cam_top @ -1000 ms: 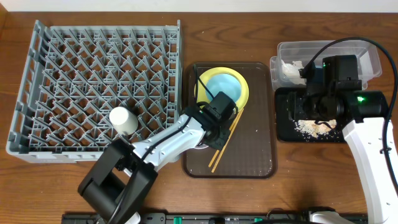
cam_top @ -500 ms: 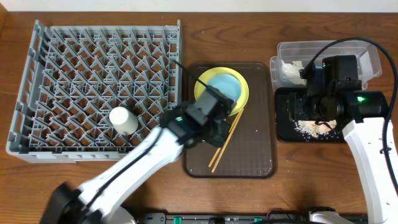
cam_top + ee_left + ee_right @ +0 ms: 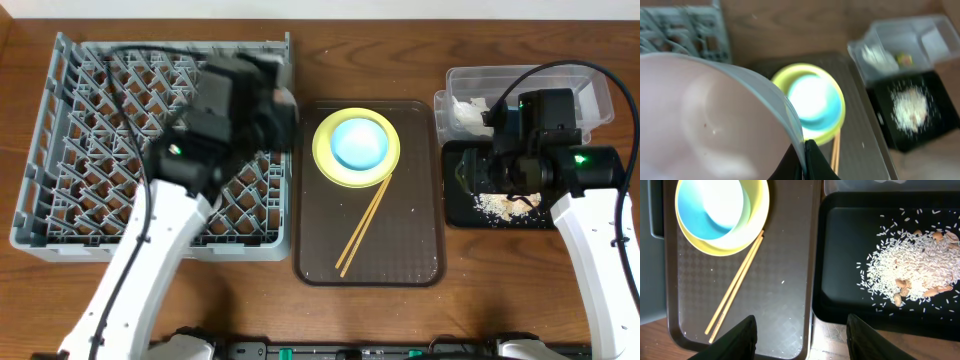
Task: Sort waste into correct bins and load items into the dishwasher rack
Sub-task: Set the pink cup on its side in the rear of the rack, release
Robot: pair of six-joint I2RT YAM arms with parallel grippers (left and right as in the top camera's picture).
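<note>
My left gripper is shut on the rim of the white bowl, held over the back right part of the grey dishwasher rack. The left gripper pinches the bowl's edge. The light-blue bowl sits in the yellow plate on the brown tray, with the chopsticks beside it. My right gripper is open and empty above the black tray, which holds rice grains. The white cup is hidden under my left arm.
The clear tub at the back right holds the white napkin and a bit of coloured wrapper. The black tray lies close beside the brown tray's right edge.
My left arm has lifted the white bowl off the brown tray and swung it left and back over the rack. The right arm has not moved.
</note>
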